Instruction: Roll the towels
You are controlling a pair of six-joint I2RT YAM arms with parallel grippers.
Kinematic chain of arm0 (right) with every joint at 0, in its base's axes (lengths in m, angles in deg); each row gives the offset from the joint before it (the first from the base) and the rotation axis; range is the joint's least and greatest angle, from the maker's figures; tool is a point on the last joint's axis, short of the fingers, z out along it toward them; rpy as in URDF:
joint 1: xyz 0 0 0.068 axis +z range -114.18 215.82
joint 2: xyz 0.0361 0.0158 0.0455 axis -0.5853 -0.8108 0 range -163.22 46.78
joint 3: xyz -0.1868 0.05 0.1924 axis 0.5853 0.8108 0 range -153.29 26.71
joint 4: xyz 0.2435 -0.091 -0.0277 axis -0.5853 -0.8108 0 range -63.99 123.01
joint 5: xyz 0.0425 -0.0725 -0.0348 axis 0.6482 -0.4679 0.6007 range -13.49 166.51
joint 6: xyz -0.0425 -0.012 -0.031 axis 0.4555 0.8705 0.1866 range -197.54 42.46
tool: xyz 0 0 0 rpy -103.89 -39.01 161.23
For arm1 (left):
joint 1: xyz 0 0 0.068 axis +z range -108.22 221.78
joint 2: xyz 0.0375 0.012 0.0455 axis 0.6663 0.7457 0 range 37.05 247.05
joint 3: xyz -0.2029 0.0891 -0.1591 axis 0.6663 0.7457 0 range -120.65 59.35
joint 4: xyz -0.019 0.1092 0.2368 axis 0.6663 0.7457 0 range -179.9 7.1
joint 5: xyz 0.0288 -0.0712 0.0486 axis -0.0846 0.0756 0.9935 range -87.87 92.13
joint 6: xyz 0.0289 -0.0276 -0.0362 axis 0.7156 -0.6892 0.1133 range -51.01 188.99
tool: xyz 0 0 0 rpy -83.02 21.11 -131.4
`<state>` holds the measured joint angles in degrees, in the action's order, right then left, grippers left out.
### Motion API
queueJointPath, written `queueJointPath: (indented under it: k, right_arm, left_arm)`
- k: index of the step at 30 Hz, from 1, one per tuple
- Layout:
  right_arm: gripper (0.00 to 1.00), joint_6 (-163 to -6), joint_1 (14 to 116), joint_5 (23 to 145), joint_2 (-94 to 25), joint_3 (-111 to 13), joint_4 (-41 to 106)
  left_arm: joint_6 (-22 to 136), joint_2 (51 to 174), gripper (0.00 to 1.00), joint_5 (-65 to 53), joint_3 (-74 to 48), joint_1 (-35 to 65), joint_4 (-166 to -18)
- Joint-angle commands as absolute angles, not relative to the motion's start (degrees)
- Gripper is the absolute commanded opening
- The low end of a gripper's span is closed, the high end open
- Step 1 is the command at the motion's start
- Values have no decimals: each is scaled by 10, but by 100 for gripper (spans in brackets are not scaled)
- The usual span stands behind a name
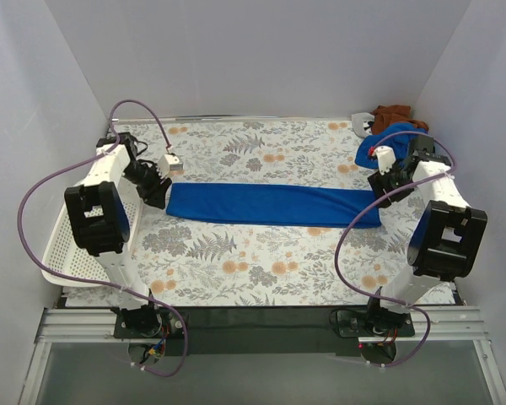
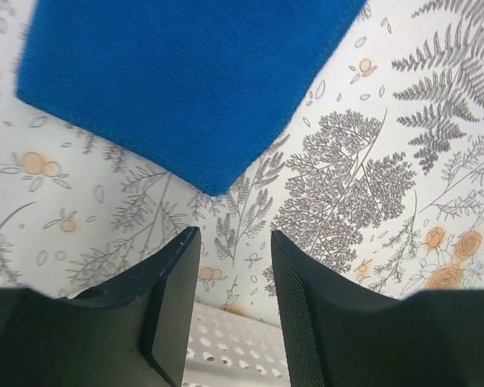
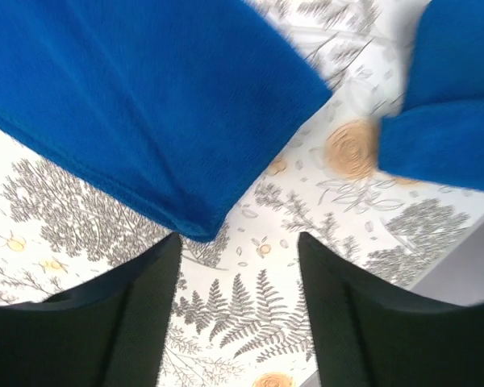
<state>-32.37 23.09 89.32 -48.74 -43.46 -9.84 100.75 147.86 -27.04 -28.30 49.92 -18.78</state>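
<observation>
The long blue towel [image 1: 274, 205] lies flat across the middle of the table [image 1: 261, 270], so there is lots of bare room on its near side and its far side for a gripper to pass. The white basket [image 1: 63, 245] blocks the near left edge, just beside the left gripper [image 1: 156, 196]. A heap of towels [image 1: 379, 135] fills the far right corner, close to the right gripper [image 1: 379, 187], and walls [image 1: 261, 59] shut in the left, right and far sides.
</observation>
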Motion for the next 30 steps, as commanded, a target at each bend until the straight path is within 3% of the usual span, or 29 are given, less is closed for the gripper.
queueJointPath:
  k: [1,6,13,24,30]
  right_arm:
    - [54,-348,228,940,-487,-490,-113]
    - [25,-387,240,959,-545,-534,-130]
    - [23,-383,260,918,-581,-476,-116]
    - [35,-322,260,794,-569,-402,-65]
    - [58,-312,260,800,-532,-391,-71]
  left_arm:
    - [988,1452,38,-300,-328,494,-201]
    - [924,1476,35,-299,-350,470,-249]
    - [894,1472,33,-278,-259,407,-302]
    - [880,1444,30,-181,-121,391,-360]
    - [917,1408,28,-155,-88,406,-329]
